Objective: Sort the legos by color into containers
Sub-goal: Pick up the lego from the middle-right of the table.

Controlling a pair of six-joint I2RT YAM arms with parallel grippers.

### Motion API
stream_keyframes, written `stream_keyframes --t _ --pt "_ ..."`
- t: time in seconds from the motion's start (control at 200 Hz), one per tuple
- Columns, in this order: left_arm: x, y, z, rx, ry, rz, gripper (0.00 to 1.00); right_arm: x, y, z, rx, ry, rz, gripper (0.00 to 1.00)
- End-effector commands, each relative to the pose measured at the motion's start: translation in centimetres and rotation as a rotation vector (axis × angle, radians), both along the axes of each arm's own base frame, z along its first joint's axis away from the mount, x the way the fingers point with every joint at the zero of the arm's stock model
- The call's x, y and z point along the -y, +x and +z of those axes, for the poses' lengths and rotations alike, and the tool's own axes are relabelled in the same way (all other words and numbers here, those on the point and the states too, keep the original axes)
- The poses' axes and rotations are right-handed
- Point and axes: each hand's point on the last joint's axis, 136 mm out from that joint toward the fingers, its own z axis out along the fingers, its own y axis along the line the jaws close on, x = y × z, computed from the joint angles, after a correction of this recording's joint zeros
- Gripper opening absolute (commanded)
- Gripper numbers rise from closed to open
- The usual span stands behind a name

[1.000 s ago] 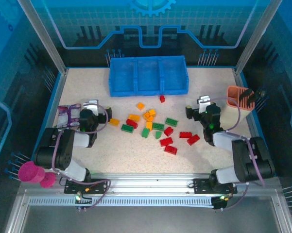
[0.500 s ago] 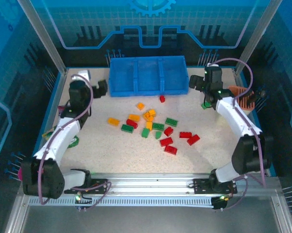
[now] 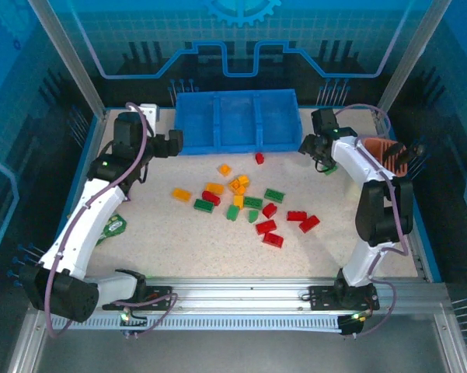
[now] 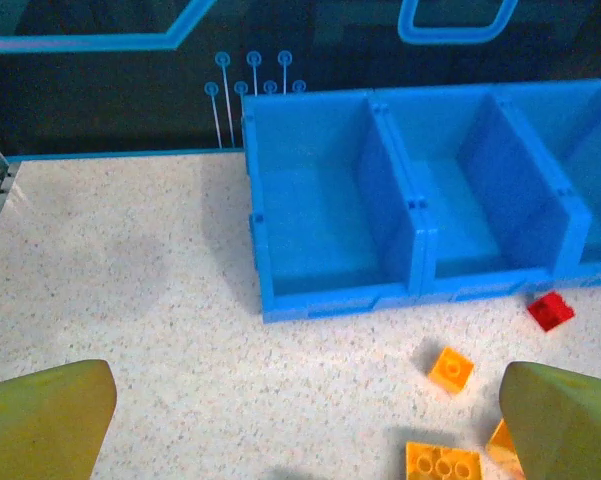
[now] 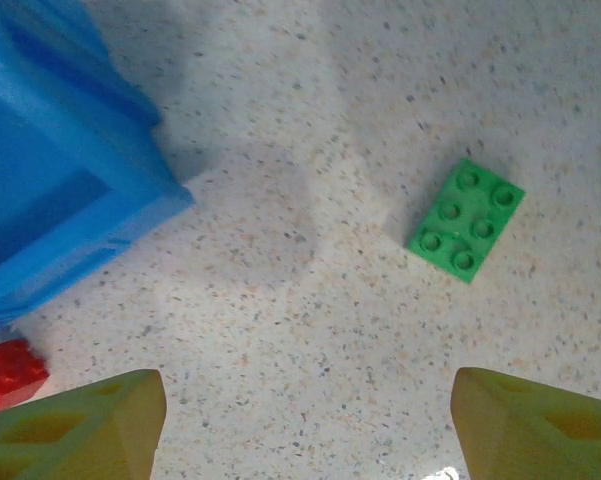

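My left gripper (image 3: 173, 143) hangs by the front left corner of the blue tray (image 3: 217, 144), its fingers (image 4: 45, 420) spread wide and holding nothing. My right gripper (image 3: 314, 148) hangs just off the tray's front right corner, also spread wide and bare. The tray stands along the far edge of the table (image 3: 179, 241), its three compartments (image 4: 310, 200) side by side. The legos (image 3: 241, 198) lie loose around the middle of the table, on the near side of the tray, with red, green and orange-yellow mixed together. One red brick (image 3: 259, 158) sits apart from the rest, just in front of the tray's front wall. A green brick (image 5: 467, 220) lies flat, studs up, beyond my right fingertips, near the tray's corner but not touching it. An orange-pink slotted holder (image 3: 381, 151) stands by the table's right edge
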Motion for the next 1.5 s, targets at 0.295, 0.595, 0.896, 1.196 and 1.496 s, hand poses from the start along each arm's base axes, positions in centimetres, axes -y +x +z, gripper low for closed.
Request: stream_keyframes --t 0.295,0.595,0.896,1.196,1.496 --pt "0.9 -0.3 -0.8 -0.043 0.027 -0.067 0.99 2.4 -1.2 -3.2 -0.052 0.023 -0.278 0.7" --pt "1.1 -0.9 -0.6 -0.044 0.033 -0.075 0.99 4.2 -1.1 -6.0 -0.066 0.056 -0.312 0.68" --pt "0.8 -1.4 -0.5 -0.023 0.055 -0.067 0.99 5.6 -0.6 -8.2 -0.101 0.035 -0.307 0.68" --pt "1.0 -1.1 -1.3 -0.039 0.063 -0.071 0.99 7.3 0.0 -9.4 -0.131 0.001 -0.306 0.67" --pt "1.4 -0.6 -1.5 -0.043 0.059 -0.082 0.99 7.9 1.1 -11.0 -0.149 0.011 -0.272 0.63"
